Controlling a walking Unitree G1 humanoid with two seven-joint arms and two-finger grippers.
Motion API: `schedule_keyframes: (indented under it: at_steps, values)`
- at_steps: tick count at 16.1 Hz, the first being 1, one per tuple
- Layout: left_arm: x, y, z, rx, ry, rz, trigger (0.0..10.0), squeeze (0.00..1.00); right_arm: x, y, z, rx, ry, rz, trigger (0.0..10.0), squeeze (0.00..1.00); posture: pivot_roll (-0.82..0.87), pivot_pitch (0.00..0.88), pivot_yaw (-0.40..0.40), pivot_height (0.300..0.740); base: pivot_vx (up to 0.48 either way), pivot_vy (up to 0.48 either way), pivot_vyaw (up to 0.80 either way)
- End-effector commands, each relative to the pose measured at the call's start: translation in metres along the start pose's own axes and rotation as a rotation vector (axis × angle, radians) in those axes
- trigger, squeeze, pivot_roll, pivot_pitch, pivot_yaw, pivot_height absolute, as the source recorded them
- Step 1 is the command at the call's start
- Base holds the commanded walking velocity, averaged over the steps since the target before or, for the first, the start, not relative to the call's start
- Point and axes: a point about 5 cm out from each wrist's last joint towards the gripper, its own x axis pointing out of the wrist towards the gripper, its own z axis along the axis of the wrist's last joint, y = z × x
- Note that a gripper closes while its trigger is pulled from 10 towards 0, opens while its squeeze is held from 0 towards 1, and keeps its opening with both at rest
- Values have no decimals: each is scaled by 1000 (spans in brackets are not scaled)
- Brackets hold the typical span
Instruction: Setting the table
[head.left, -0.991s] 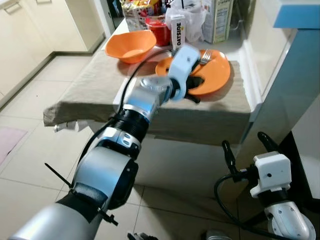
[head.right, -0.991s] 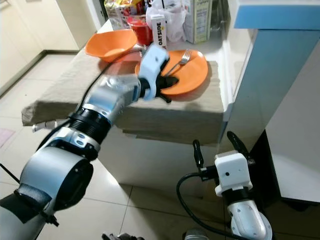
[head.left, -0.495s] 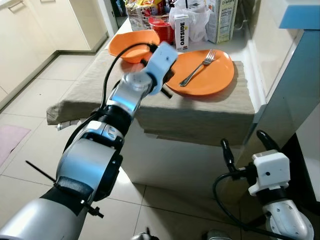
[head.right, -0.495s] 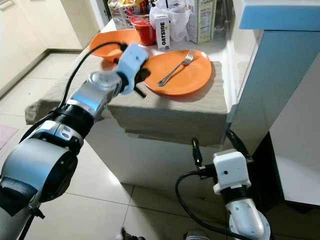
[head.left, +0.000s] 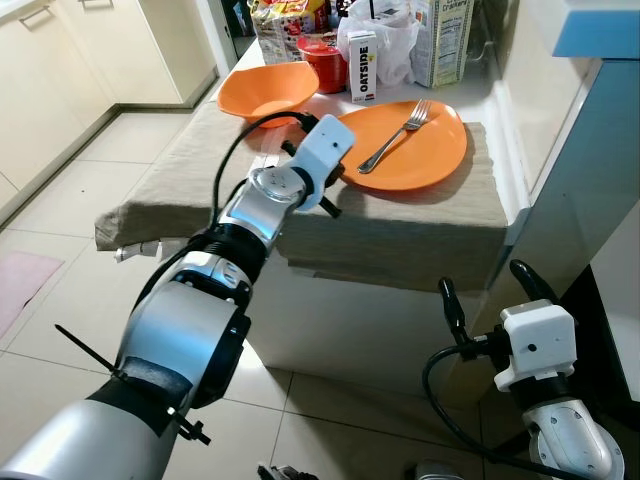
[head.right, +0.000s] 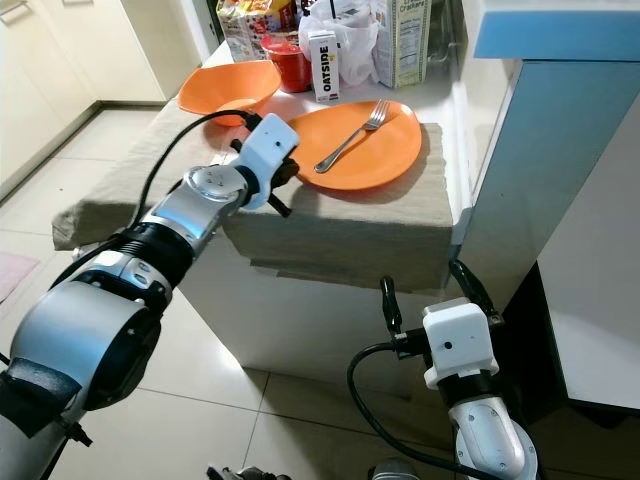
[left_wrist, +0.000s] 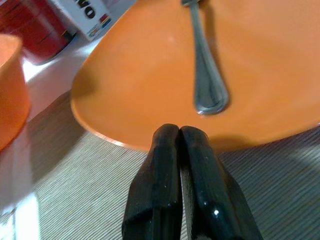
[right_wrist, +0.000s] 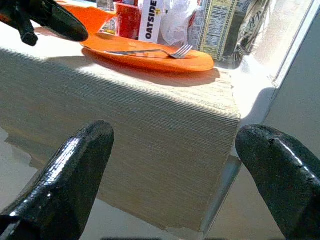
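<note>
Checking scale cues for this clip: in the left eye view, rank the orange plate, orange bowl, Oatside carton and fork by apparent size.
1. orange plate
2. orange bowl
3. Oatside carton and fork: similar length, unsure; the carton looks bulkier.

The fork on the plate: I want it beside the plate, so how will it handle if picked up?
The fork looks like polished metal, so probably stiff and slippery. It lies flat on the plate, so the left gripper's shut fingers would likely struggle to get under it.
</note>
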Motion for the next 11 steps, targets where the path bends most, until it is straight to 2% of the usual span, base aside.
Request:
schedule_keyframes:
  at_steps: [1,3,11]
  values:
    - [0,1,1,6,0,-8,10000,0,0,1,3,0,-16,3,10000,0,-268,38,167,735,0,0,0]
    - [0,0,2,2,-4,-17,10000,0,0,1,3,0,-16,3,10000,0,-270,38,168,735,0,0,0]
    - [7,-26,13,-62,-27,-142,10000,0,-1,2,3,2,-8,-2,10000,0,-273,42,173,735,0,0,0]
